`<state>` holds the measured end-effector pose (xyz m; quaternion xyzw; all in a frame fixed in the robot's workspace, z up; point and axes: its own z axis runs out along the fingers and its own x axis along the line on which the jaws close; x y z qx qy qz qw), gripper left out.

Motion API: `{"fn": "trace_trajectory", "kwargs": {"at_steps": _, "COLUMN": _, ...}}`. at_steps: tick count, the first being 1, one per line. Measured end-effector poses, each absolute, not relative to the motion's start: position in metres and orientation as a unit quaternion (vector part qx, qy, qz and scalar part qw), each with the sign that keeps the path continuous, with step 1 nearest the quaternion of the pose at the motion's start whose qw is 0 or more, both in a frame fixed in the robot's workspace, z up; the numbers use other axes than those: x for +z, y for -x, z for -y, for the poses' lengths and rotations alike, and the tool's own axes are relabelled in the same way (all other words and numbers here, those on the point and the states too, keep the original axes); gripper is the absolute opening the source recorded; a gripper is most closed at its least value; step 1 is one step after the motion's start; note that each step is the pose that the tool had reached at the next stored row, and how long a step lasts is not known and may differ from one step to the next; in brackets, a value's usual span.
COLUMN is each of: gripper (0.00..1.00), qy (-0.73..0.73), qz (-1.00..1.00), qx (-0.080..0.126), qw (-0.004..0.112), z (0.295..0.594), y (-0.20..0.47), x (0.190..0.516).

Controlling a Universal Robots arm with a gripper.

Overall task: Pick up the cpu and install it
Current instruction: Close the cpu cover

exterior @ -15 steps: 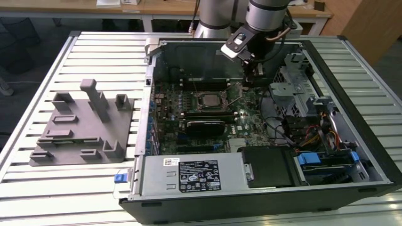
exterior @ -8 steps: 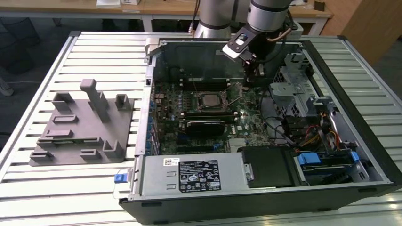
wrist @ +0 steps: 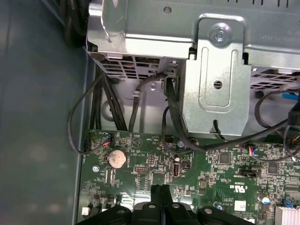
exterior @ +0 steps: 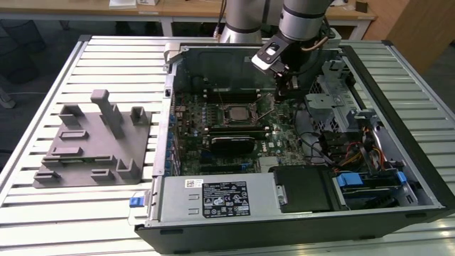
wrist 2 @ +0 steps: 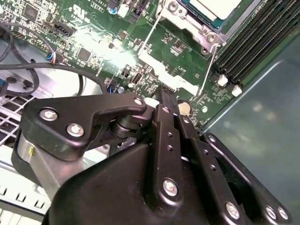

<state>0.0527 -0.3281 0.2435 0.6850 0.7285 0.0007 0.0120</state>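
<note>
Looking at the cpu (wrist 2: 215,5) first: flat square chip, silvery-white top w/ a thin darker edge, lying flat in the socket frame (wrist 2: 183,22) on the motherboard (wrist 2: 93,42). In the exterior view that socket is about mid-board, nearer the case's back wall than the power supply (exterior: 213,197) at the front edge. Thin metal lever rods (wrist 2: 209,65) run out from the frame's corners across the board.

Gripper (wrist 2: 165,96) is low inside the case (exterior: 398,160), over the board on the exterior view's right of the socket, apart from the cpu. Fingers are pressed tip to tip in both wrist views, no gap, nothing between them. Can't tell if the tips touch the board.

Around it: black memory slots (wrist 2: 253,47) run alongside the socket, then the case wall just past them. On the other side the metal drive cage (wrist: 215,79) stands at the board's edge, w/ black cables (wrist: 71,122) looping down from under it onto board connectors. Coin battery (wrist: 117,158) sits near the board's corner, close to the fingertips.

Outside the case, a grey plastic fixture (exterior: 92,144) w/ upright blocks rests on the slatted table (exterior: 71,218), toward the exterior view's left edge.
</note>
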Motion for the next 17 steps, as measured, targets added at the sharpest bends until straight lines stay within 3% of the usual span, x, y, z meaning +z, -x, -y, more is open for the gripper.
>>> {"fn": "trace_trajectory", "kwargs": {"at_steps": 17, "gripper": 0.11, "qy": -0.685, "qz": -0.729, "qx": 0.0, "qw": 0.012, "z": 0.328, "y": -0.024, "x": 0.241}}
